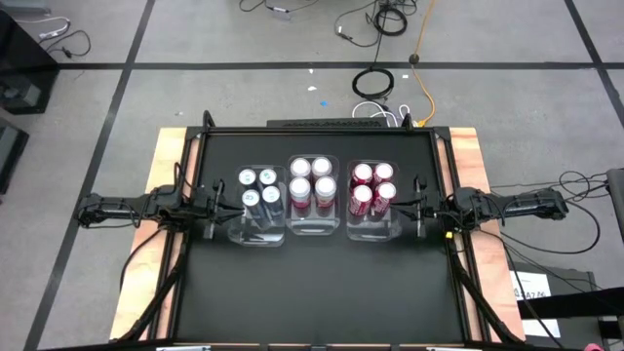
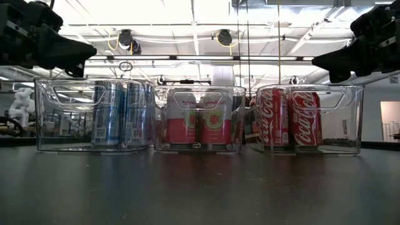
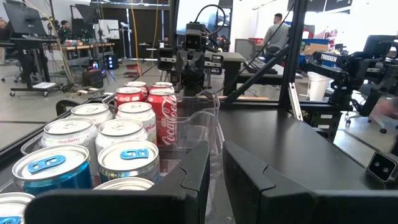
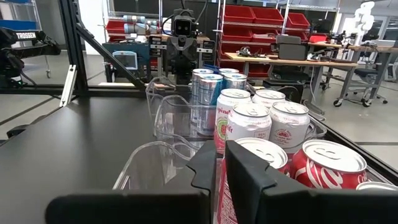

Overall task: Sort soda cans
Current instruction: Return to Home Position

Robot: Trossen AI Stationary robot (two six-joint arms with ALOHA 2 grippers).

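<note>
Three clear bins stand in a row on the black table. The left bin [image 1: 258, 237] holds several teal-blue cans [image 1: 259, 188] [image 2: 122, 112]. Several pink-and-white cans [image 1: 310, 183] [image 2: 197, 119] fill the middle bin, and several red cola cans [image 1: 372, 187] [image 2: 290, 115] fill the right one. All stand upright on the bin floors. My left gripper [image 1: 213, 208] [image 3: 216, 152] hovers just left of the left bin, above rim height, fingers nearly together. My right gripper [image 1: 417, 207] [image 4: 219, 152] hovers likewise just right of the right bin.
A wide stretch of bare black table [image 1: 312, 292] lies on the near side of the bins. Wooden boards [image 1: 171, 146] border the table's left and right sides. Cables [image 1: 375, 83] lie on the floor past the far edge. A person [image 3: 273, 31] shows in the room behind.
</note>
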